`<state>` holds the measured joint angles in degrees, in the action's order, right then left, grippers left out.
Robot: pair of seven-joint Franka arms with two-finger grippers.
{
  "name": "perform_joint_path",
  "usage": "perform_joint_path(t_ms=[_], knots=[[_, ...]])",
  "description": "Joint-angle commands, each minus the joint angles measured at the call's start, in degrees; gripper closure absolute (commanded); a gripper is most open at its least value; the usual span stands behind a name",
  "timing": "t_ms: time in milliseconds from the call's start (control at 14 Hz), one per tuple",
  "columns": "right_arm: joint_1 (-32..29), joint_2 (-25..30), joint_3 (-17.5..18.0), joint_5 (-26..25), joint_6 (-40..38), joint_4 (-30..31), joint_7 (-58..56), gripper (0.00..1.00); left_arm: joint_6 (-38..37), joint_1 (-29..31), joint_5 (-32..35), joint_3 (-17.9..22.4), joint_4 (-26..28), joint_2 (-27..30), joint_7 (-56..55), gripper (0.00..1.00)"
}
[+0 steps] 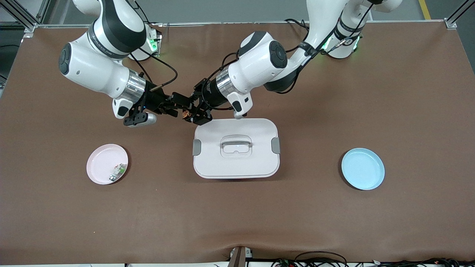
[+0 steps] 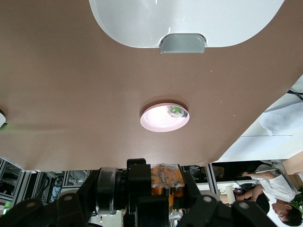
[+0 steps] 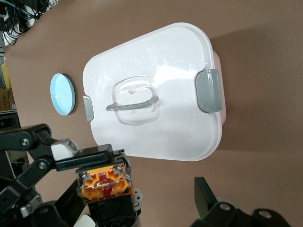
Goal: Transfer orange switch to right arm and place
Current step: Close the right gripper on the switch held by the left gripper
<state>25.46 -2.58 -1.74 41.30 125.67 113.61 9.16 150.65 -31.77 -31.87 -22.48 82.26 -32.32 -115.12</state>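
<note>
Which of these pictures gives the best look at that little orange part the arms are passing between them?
The right wrist view: the orange switch fills the foreground, clamped in the left gripper. The left wrist view shows one translucent orange face between dark fingers. The front view shows only an orange speck where the grippers meet.

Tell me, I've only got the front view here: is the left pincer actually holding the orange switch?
Observer: Yes. The right wrist view shows the orange switch clamped in the left pincer, its orange face toward that camera.
Operator: Is the right pincer gripping it too?
Observer: No. The right pincer is open, and in the right wrist view its one visible finger stands clear of the switch.
</note>
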Motion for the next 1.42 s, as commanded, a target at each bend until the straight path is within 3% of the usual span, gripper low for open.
perform_joint_path(t_ms=[0,142,356,498,641,854,997,1068,1211,1353], knots=[[0.73,-0.33,-0.46,-0.34,0.19,-0.67,1.3,0.0,0.08,-0.49,-0.03,0.34,-0.78,-0.11,-0.63,0.62],[0.73,-0.33,-0.46,-0.34,0.1,-0.75,1.21,0.05,0.08,-0.49,-0.03,0.34,-0.78,-0.11,-0.63,0.62],[0.9,-0.33,-0.46,-0.34,0.1,-0.93,1.21,0.47,0.08,-0.49,-0.03,0.42,-0.7,-0.11,-0.55,0.62],[0.99,-0.33,-0.46,-0.34,0.1,-1.02,1.21,0.81,0.08,-0.49,-0.03,0.34,-0.7,-0.11,-0.55,0.62],[1.17,-0.33,-0.54,-0.34,0.1,-1.02,1.13,1.0,0.08,-0.49,-0.03,0.42,-0.7,-0.11,-0.55,0.6],[1.08,-0.24,-0.55,-0.43,-0.25,-1.1,1.39,1.0,0.08,-0.58,-0.03,0.42,-0.7,-0.11,-0.55,0.55],[1.08,-0.24,-0.55,-0.43,-0.34,-1.11,1.57,1.0,0.08,-0.49,0.06,0.51,-0.7,-0.02,-0.46,0.42],[1.08,-0.24,-0.55,-0.43,-0.34,-1.11,1.57,1.0,0.08,-0.49,0.06,0.51,-0.7,0.06,-0.46,0.31],[1.08,-0.24,-0.55,-0.43,-0.34,-1.11,1.83,1.0,0.08,-0.31,0.06,0.51,-0.7,0.33,-0.37,0.0],[1.08,-0.24,-0.55,-0.43,-0.42,-1.19,2.09,1.0,0.08,0.12,0.58,0.51,-0.7,0.42,-0.54,0.0]])
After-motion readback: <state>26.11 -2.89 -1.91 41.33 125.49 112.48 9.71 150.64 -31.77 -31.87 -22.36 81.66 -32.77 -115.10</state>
